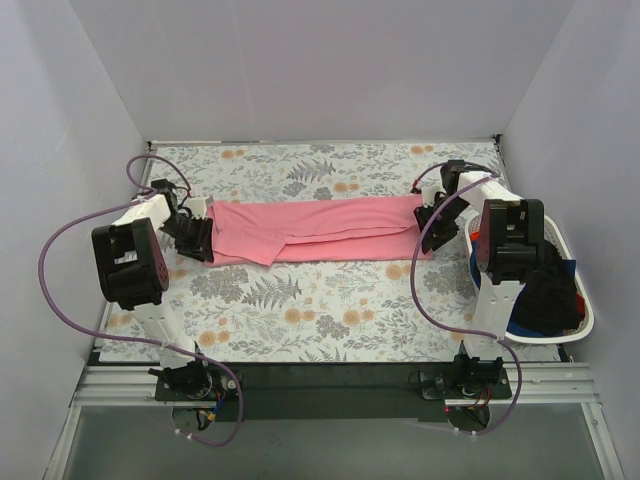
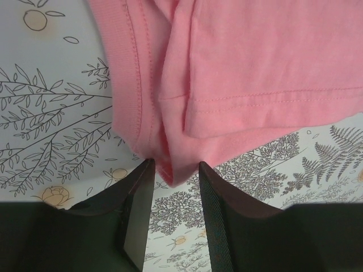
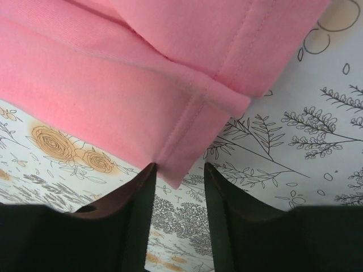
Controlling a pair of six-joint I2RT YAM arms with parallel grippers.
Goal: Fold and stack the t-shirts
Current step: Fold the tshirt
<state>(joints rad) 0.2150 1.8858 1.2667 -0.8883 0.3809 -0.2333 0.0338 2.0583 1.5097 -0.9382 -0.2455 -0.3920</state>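
A salmon-pink t-shirt (image 1: 320, 230) lies folded into a long flat strip across the middle of the table. My left gripper (image 1: 195, 238) sits at its left end and my right gripper (image 1: 432, 215) at its right end. In the left wrist view the left gripper (image 2: 174, 163) is open, and a corner of the pink shirt (image 2: 238, 73) lies loose on the cloth between the fingertips. The right wrist view shows the right gripper (image 3: 178, 165) open too, with a hemmed corner of the shirt (image 3: 113, 85) pointing into the gap, close to its left finger.
A white laundry basket (image 1: 585, 315) stands at the right table edge beside the right arm, with a black t-shirt (image 1: 548, 290) and other dark cloth heaped in it. The floral tablecloth (image 1: 320, 310) covers the table. Walls close in the back and both sides.
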